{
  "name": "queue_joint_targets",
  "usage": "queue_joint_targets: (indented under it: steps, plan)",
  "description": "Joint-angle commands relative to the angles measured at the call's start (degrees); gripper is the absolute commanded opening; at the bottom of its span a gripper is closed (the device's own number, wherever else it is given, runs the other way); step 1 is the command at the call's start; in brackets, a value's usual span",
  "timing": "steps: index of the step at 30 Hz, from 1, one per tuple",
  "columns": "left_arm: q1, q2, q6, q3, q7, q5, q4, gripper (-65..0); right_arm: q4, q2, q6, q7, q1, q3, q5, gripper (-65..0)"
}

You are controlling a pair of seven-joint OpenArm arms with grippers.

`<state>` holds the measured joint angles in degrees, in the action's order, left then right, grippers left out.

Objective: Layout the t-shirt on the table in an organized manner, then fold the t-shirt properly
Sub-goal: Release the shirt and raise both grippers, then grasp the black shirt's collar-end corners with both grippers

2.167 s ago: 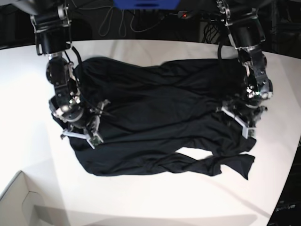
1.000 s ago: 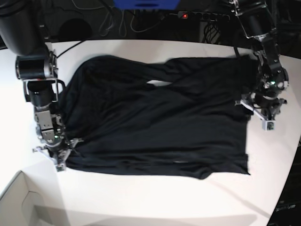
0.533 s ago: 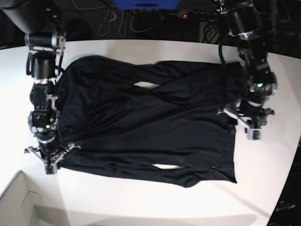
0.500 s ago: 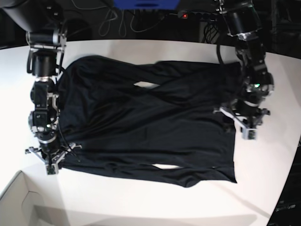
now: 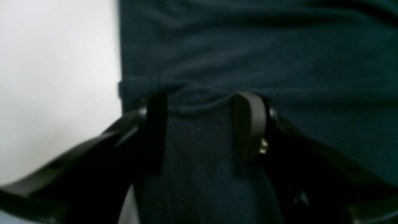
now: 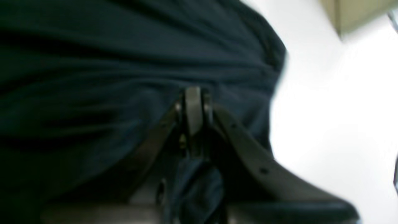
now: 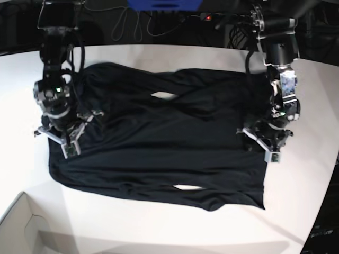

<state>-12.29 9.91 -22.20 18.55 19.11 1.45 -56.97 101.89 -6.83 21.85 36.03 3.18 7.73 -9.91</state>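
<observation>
Right gripper (image 7: 68,142), at scene left, is clamped on the shirt's (image 7: 159,143) left edge to keep it taut. The shirt lies spread mid-table (image 7: 159,233), still wrinkled. Left gripper (image 7: 263,146), at right, has jaws parted, straddling a fabric ridge at the right edge. Since half a second ago, both grippers shifted inward.

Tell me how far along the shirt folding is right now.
Done: the t-shirt is mostly spread across the table, though two gaps show white through it. In hand: the right end effector is shut on fabric at one side; the left end effector sits open over the opposite edge. Left: smoothing the twisted folds, then all the folding.
</observation>
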Motion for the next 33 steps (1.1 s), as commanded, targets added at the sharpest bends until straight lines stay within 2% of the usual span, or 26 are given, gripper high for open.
queue_joint_targets:
  steps: [1, 4, 8, 12, 17, 20, 23, 26, 29, 33]
  plan:
    - [-0.76, 1.21, 0.7, 0.05, 1.77, -0.79, 0.57, -31.5, 2.07, 0.02, 0.62, -0.21, 0.56, 0.41, -0.33, -65.0]
    - [-1.99, 3.05, 0.7, 0.14, 0.62, -0.71, 2.68, -31.5, 3.65, 0.98, 2.64, 0.32, 3.55, 0.58, -0.42, -65.0]
    - [-4.36, 4.99, 0.61, 0.14, 0.53, -0.71, 5.5, -31.5, 3.56, 0.98, 2.9, 0.23, 6.97, 0.58, -0.33, -65.0]
    - [-6.3, 5.16, 0.44, 0.14, 0.53, -0.71, 5.59, -31.5, 3.56, 1.16, 2.9, 0.14, 9.35, 0.32, -0.24, -65.0]
    - [-6.04, 4.73, 0.35, 0.14, 1.41, -0.62, -3.29, -31.5, -0.39, 1.16, 2.99, 0.06, 9.79, 0.41, -0.24, -65.0]
    - [-4.45, 3.93, 0.35, 0.22, 6.07, -0.62, -9.54, -31.5, -4.52, 0.72, 2.99, -0.56, 9.61, 0.49, -0.24, -65.0]
    - [-2.69, 3.67, 0.35, 0.22, 8.97, -0.62, -13.14, -31.5, -8.04, 0.54, 2.99, -4.6, 9.61, 1.99, -0.33, -65.0]
    - [0.56, 3.58, 0.26, 0.22, 8.8, -0.62, -13.23, -31.5, -9.89, 0.46, 2.99, -7.06, 9.61, 4.71, -0.33, -65.0]
    - [2.76, 3.41, 0.26, 0.22, 8.53, -0.62, -11.82, -31.5, -9.97, 0.37, 2.99, -7.24, 9.61, 7.7, -0.33, -65.0]
    - [3.02, 2.62, 0.26, 0.22, 2.56, -0.62, -5.4, -31.5, -9.71, 0.37, 2.99, -7.5, 9.61, 12.19, -0.33, -65.0]
